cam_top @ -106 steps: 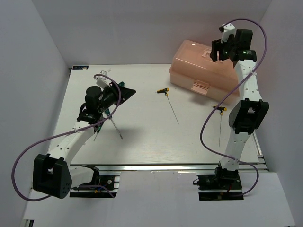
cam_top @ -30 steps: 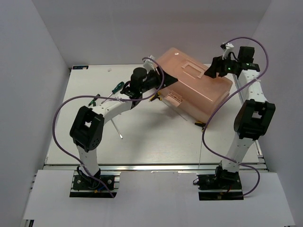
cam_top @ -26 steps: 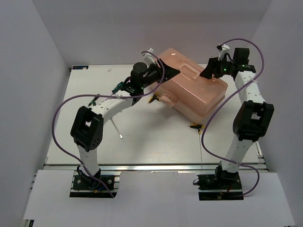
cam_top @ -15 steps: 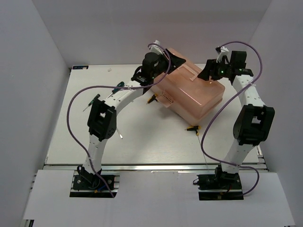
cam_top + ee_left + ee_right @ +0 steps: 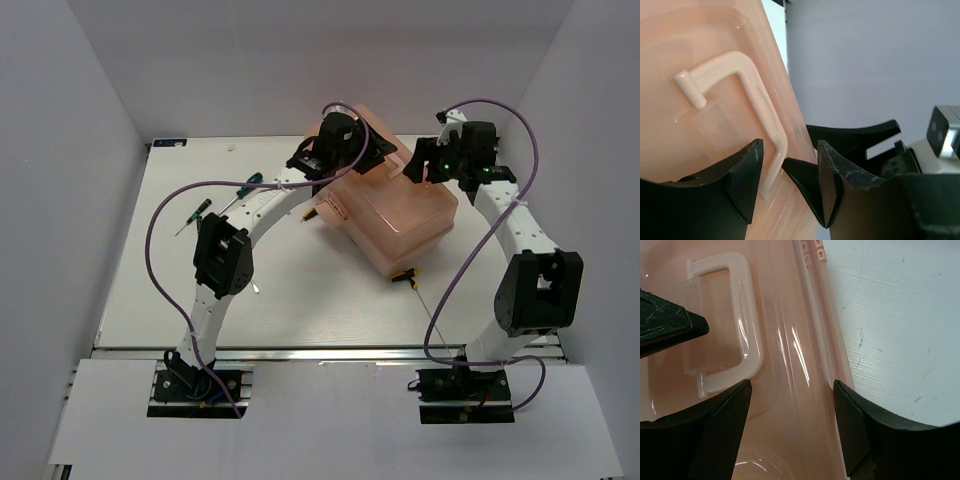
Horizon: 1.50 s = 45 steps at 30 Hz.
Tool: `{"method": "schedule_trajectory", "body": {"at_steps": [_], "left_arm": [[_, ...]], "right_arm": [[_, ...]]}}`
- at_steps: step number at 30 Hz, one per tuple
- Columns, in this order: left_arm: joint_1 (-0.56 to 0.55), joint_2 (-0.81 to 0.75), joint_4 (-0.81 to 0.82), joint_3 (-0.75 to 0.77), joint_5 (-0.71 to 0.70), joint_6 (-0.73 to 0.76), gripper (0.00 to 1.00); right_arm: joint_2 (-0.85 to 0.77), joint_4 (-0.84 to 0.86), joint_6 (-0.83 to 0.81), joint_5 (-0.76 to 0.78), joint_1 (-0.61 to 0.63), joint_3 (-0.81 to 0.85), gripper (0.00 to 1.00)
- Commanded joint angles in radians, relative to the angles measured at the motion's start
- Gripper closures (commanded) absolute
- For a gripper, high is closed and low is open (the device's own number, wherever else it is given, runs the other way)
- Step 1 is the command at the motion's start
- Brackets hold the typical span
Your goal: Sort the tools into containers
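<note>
- Hidden: the toolbox (image 5: 395, 225) has its lid shut, so no compartments show. Both wrist views are cut down to the lid and the carry handle (image 5: 747, 320).
- Tools: 1 T-handle key (image 5: 408, 273) lies on the surface (image 5: 320, 300) at the box's 6 o'clock edge. The second key (image 5: 306, 212) shows only a yellow bit at the box's 9 o'clock side. The far green screwdriver (image 5: 245, 187) and the near green screwdriver (image 5: 196, 214) lie well apart from the box, toward 9 o'clock.
- Change: 3.5 s ago the box sat at the surface's 1 o'clock corner and it is now near centre. Since 0.5 s ago it has slid slightly toward 7 o'clock, and the grippers have drawn closer together.
- Left gripper (image 5: 788, 172): released, with 1 leg of the handle standing in the gap. Whether it touches the handle, I cannot tell.
- Right gripper (image 5: 790, 432): gripping the box's lid edge, jaws wide, over the lid at the handle's 3 o'clock. The handle lies just ahead of it, not between the jaws.
</note>
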Motion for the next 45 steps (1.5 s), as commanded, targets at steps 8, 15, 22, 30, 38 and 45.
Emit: {"method": "schedule_trajectory", "body": {"at_steps": [8, 15, 22, 30, 38, 45], "left_arm": [[-0.004, -0.061, -0.351, 0.111, -0.172, 0.003, 0.4], [-0.003, -0.035, -0.463, 0.173, -0.225, 0.011, 0.4], [-0.003, -0.023, -0.486, 0.18, -0.223, 0.009, 0.4], [-0.006, -0.018, -0.513, 0.181, -0.223, 0.009, 0.41], [-0.024, -0.038, -0.572, 0.175, -0.226, 0.031, 0.41], [-0.026, -0.115, -0.634, 0.085, -0.318, 0.043, 0.4]], "right_arm": [[-0.009, -0.122, 0.054, 0.202, 0.147, -0.137, 0.29], [-0.062, -0.106, 0.073, 0.185, 0.193, -0.221, 0.3], [-0.131, -0.079, 0.106, 0.181, 0.262, -0.322, 0.31], [-0.155, -0.061, 0.149, 0.118, 0.312, -0.373, 0.32], [-0.115, -0.026, 0.218, 0.111, 0.346, -0.338, 0.31], [-0.101, 0.003, 0.255, 0.156, 0.349, -0.334, 0.29]]}}
